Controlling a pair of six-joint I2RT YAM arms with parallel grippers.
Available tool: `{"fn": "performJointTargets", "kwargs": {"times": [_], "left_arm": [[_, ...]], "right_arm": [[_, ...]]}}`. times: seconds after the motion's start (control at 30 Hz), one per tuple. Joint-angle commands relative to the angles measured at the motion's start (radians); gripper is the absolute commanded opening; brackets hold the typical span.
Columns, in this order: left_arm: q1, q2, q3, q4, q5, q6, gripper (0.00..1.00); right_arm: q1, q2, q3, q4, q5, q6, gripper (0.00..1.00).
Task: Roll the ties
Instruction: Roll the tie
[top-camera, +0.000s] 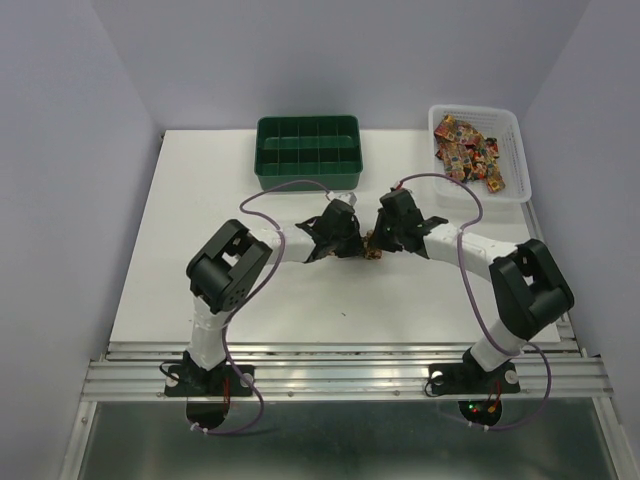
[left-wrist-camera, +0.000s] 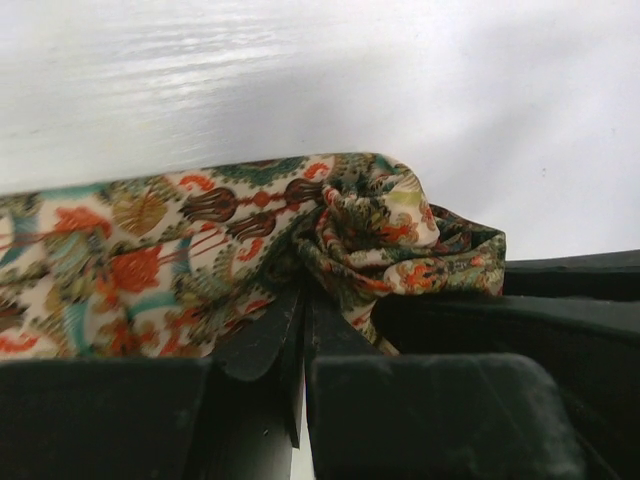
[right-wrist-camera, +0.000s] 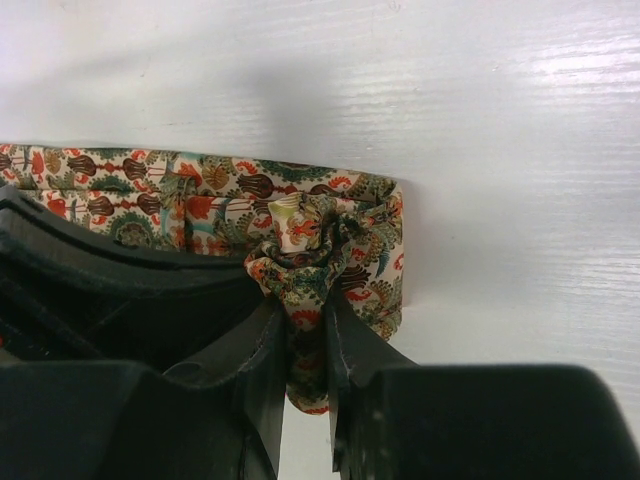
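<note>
- Two pincers are at work, tip to tip over the middle of the counter (top-camera: 200, 260), with one tie (left-wrist-camera: 150, 250) caught between them.
- The left pincer (left-wrist-camera: 300, 335) is all but closed. Its two fingers stand nearly together, pinching a thin fold of the tie where the cloth gathers.
- From the left pincer's tips, a flat patterned strip of the tie runs off to one side along the counter. A bunched, coiled lump of the same tie sits just to the other side of the tips.
- The right pincer (right-wrist-camera: 305, 335) is closed a little less far. It is clamped on the crumpled coil, and cloth fills the narrow gap between its two fingers and hangs down through it.
- Beyond the right pincer's fingertips the tie lies flat on the counter, stretching away to one side. Its folded end is just past the tips.
- One green tray (top-camera: 305, 178), split into several compartments, stands beyond the left pincer on the far side from the arm bases. It is near the pincer but not touching it. No cloth shows in it.
- One white basket (top-camera: 520, 170) stands beyond the right pincer and further to the right, well apart from it.
- The basket holds the heaped ties (top-camera: 468, 150). They are tangled together, so their number cannot be told.
</note>
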Motion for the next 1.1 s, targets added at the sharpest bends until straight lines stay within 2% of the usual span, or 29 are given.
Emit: {"fn": "performJointTargets", "kwargs": {"times": [0.0,0.1,0.33,0.6,0.97,1.07], "left_arm": [[-0.013,-0.129,-0.016,-0.088,-0.085,0.016,0.12],[-0.013,-0.166,-0.037,-0.110,-0.128,0.028,0.15],[0.025,-0.272,-0.132,-0.113,-0.151,0.030,0.15],[0.080,-0.312,-0.182,-0.094,-0.163,0.047,0.15],[0.167,-0.246,-0.209,-0.045,-0.165,0.055,0.15],[0.180,-0.211,-0.212,-0.027,-0.134,0.050,0.11]], "right_arm": [[0.025,0.032,0.052,-0.050,0.084,0.038,0.01],[0.025,0.039,0.060,-0.061,0.097,0.037,0.01],[0.025,0.047,0.066,-0.067,0.101,0.035,0.01],[0.025,0.075,0.083,-0.055,0.072,0.058,0.01],[0.025,0.108,0.120,-0.079,0.068,0.090,0.02],[0.025,0.121,0.126,-0.082,0.061,0.083,0.02]]}}
